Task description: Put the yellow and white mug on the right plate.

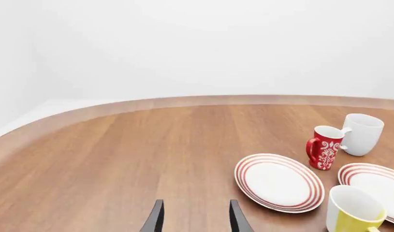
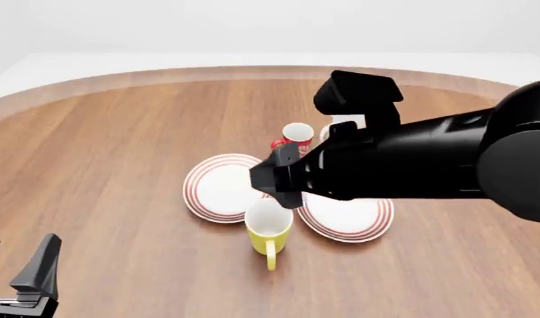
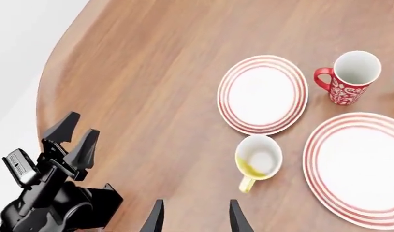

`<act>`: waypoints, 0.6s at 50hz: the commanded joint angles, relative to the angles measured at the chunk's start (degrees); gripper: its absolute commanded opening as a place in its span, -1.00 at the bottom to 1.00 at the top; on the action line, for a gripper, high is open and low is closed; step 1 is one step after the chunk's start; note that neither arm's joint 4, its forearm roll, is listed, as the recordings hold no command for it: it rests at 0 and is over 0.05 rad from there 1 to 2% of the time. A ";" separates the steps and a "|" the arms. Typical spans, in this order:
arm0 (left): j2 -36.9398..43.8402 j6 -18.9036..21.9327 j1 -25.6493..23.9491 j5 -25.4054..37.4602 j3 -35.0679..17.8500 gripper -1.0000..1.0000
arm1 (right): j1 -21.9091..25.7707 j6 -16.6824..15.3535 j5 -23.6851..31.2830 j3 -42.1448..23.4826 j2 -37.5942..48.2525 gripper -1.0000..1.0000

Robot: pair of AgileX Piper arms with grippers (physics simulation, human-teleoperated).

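The yellow and white mug stands upright on the table, its handle toward the arms' side, between the fronts of two red-ringed plates. It also shows in the right wrist view and the left wrist view. The right plate lies just right of it, its far part hidden by my right arm; it is bare in the right wrist view. My right gripper is open and empty, high above the mug and plates. My left gripper is open and empty at the near left.
The left plate lies bare beside the yellow mug. A red-and-white patterned mug stands behind the plates. A white mug stands next to it, mostly hidden by my right arm in the front view. The table's curved far edge runs behind.
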 commanded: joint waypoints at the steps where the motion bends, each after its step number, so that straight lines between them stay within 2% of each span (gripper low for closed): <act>1: 0.00 0.00 0.00 0.00 0.00 1.00 | 3.13 3.83 -2.33 0.02 3.81 1.00; 7: 0.00 0.00 0.00 0.00 0.00 1.00 | 3.80 5.36 -3.44 0.81 4.78 1.00; 11: 0.00 0.00 0.00 0.00 0.00 1.00 | 3.85 7.60 -5.60 3.28 4.74 1.00; 27: 0.00 0.00 0.00 0.00 0.00 1.00 | 1.37 10.78 -9.22 7.08 5.78 1.00; 30: 0.00 0.00 0.00 0.00 0.00 1.00 | 1.51 10.34 -8.92 6.45 6.79 1.00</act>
